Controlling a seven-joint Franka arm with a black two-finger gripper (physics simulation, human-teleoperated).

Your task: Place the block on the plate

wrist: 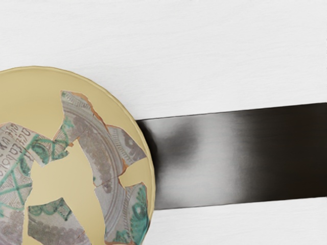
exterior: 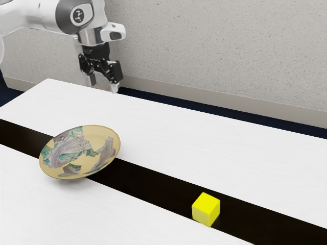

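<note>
In the exterior view, the gripper [exterior: 103,87] hung in the upper left of the frame, above the surface [exterior: 230,153], its two fingers standing apart with a gap between them and nothing in their grasp. The arm [exterior: 30,15] reached in from the exterior view's upper left, white with a black joint cover. The block [exterior: 206,209], a bright yellow cube, sat at the lower part of the frame, right of centre, on the black stripe [exterior: 148,181] beside that stripe's lower edge. It lay well apart from both the gripper and the plate [exterior: 80,153]. The plate was at the exterior view's left, round and tan, with grey and green patterned patches and some lettering; it overlapped the stripe, and a soft shadow fell on the white surface by its lower rim. The stripe ran slantwise from the left side of the frame down to the lower right. Behind the surface were a dark blue band, a beige baseboard [exterior: 255,104] and a speckled grey wall [exterior: 204,41]. In the wrist view, part of the plate showed from above, with the stripe passing out from under its rim and a blurred dark patch on the stripe near that rim.
</note>
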